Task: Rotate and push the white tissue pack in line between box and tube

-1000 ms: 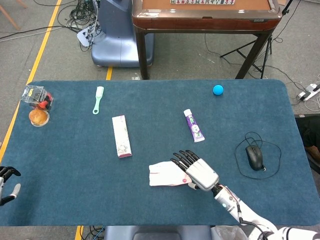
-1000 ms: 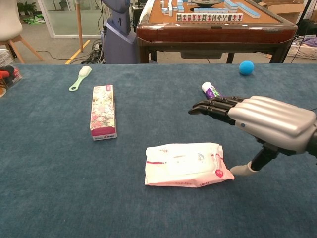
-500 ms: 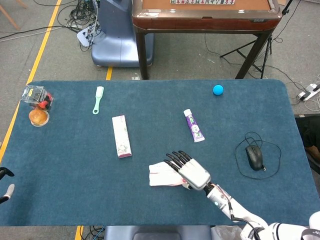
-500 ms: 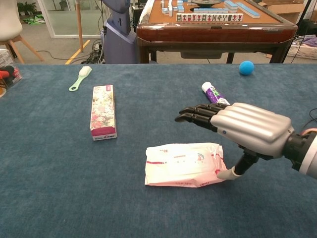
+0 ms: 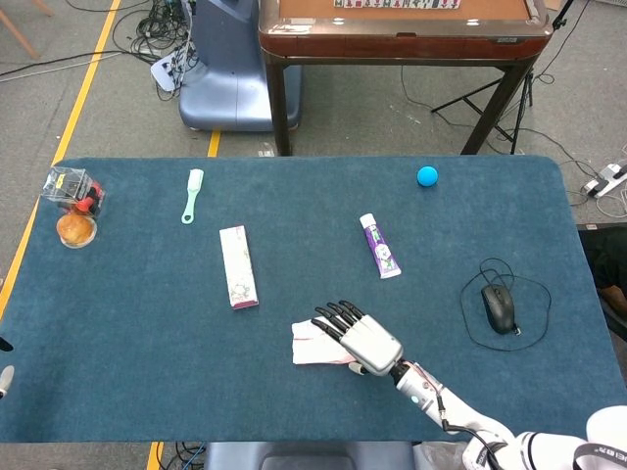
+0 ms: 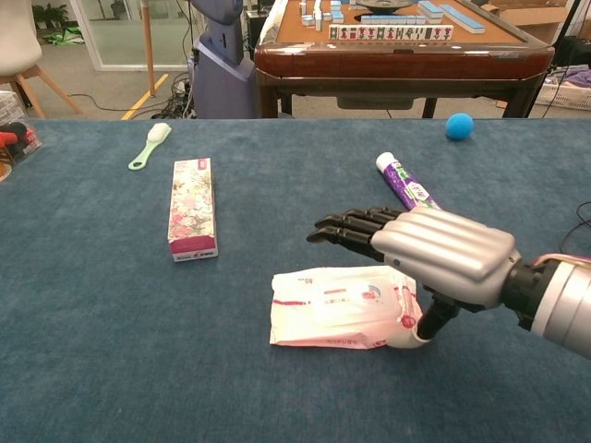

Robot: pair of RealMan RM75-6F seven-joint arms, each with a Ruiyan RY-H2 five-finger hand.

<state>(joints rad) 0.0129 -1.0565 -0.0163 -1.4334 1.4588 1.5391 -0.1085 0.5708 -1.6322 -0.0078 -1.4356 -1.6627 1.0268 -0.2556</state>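
The white tissue pack [image 5: 312, 343] [image 6: 340, 309] lies flat near the table's front edge, its long side running left to right. My right hand [image 5: 359, 338] [image 6: 432, 257] hovers over its right end with the fingers [image 6: 349, 226] stretched out flat and apart. The thumb touches the pack's right edge, and the hand holds nothing. The floral box [image 5: 238, 266] [image 6: 192, 208] lies to the far left of the pack, the purple-and-white tube [image 5: 379, 246] [image 6: 406, 185] well behind the pack and slightly to its right. Only a fingertip of my left hand [image 5: 5, 376] shows at the left edge.
A black mouse [image 5: 500, 307] with its looped cable lies at the right. A blue ball [image 5: 427, 176] [image 6: 459, 125] sits at the back right and a green brush [image 5: 192, 194] [image 6: 150, 145] at the back left. A bun in a dish [image 5: 76, 230] is at the far left.
My right hand has moved left, so its fingers now reach further over the pack. The pack has hardly shifted. My left hand has slid almost out of the head view.
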